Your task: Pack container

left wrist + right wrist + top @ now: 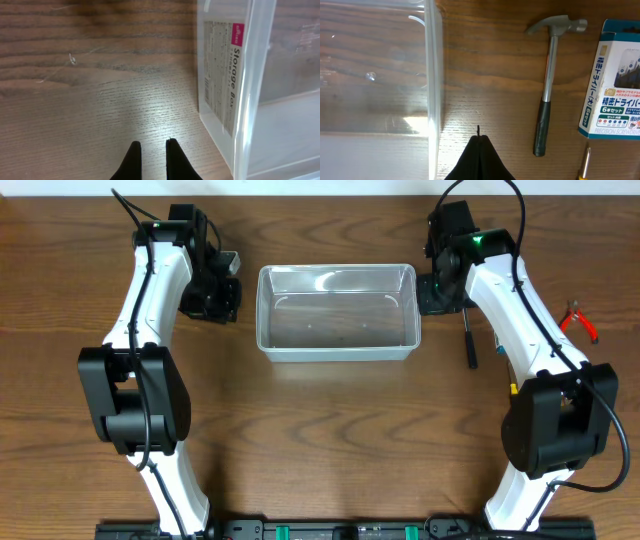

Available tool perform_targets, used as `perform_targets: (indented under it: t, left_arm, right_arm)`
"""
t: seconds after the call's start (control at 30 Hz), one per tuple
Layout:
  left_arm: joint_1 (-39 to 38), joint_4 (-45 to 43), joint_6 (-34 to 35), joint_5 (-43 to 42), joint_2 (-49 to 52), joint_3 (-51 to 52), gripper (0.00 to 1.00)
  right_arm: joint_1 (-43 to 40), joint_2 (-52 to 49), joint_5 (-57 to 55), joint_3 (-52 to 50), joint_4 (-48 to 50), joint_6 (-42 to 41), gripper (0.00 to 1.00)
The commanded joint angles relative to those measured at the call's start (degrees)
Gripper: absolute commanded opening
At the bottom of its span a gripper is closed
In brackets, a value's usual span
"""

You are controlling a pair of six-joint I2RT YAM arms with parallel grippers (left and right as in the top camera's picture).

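Clear plastic container (336,310) sits upper middle of the overhead frame on the worktop (320,440), its one label (222,80) reading "Storage Box". One hammer (548,75) lies beside one box (615,80) marked "精密ドライバー". Left end effector (152,145) stands slightly apart, empty; right end effector (478,137) is pressed together.

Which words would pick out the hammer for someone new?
Find the clear container mid-table. Beside its right-arm end lies the hammer. Unlike the blue-and-white box next to it, it has a steel claw head and black grip.
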State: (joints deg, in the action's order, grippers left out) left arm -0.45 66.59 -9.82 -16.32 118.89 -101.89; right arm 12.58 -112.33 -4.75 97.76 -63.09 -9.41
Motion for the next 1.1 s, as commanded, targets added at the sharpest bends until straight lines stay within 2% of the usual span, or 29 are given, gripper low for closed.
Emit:
perform_targets:
  t: [0.0,1.07]
  left_arm:
    - [0.1,-0.1,0.8,0.0,1.0,0.5,0.06]
    - [0.0,-1.3,0.9,-1.2,1.0,0.5,0.06]
  right_arm:
    - [-0.3,0.6,0.3,-0.4,0.3,0.3,0.01]
    - [-0.3,-1.3,4.5,-6.1,8.0,0.1,0.01]
